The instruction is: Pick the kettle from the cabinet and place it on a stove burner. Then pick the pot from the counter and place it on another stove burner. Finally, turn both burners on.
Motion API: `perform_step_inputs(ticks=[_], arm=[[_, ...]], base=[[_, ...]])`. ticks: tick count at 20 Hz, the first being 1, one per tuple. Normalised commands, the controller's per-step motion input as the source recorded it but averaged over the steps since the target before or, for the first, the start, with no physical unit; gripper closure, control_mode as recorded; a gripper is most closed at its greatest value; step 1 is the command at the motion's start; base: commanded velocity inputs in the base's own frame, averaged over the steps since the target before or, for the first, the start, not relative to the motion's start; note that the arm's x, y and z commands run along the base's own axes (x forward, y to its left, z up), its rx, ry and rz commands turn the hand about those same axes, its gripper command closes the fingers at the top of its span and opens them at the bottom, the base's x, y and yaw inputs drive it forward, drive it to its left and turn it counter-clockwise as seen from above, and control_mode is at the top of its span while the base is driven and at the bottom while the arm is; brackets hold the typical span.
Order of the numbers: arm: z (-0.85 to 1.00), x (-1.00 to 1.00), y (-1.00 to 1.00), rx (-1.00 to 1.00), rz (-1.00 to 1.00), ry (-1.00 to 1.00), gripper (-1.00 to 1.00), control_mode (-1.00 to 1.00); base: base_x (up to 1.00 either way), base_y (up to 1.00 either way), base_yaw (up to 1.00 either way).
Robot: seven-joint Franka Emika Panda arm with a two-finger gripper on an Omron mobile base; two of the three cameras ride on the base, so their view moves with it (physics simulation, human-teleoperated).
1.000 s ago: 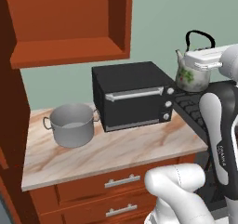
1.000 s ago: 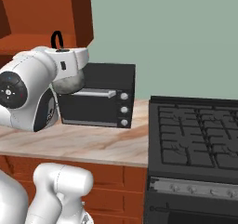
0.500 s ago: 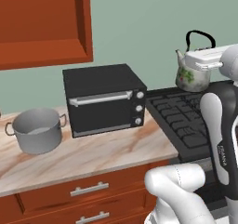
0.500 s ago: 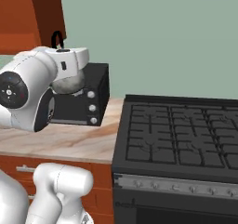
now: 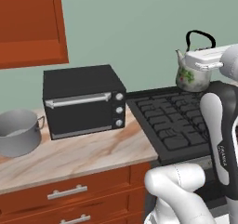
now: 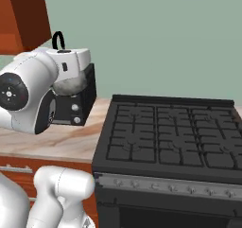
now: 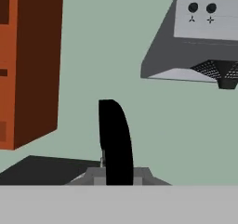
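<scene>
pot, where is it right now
In the left base view the pot sits on the counter at the far left edge, just left of the black toaster oven.

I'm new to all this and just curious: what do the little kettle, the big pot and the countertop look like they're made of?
The kettle looks like glazed ceramic or enamel: glossy cream body with a green leaf print and a thin black handle. The pot looks like brushed metal: dull grey with a soft sheen. The counter looks like polished marble: beige-pink with brownish veins.
</scene>
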Motion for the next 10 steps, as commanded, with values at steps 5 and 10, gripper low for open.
perform_step_inputs(ticks=[5, 10], arm=[[0.00, 0.00, 0.00, 0.00, 0.00, 0.00, 1.00, 1.00], [0.00, 0.00, 0.00, 0.00, 0.00, 0.00, 1.00, 1.00]], base=[[-0.02, -0.70, 0.00], [-0.01, -0.73, 0.00]])
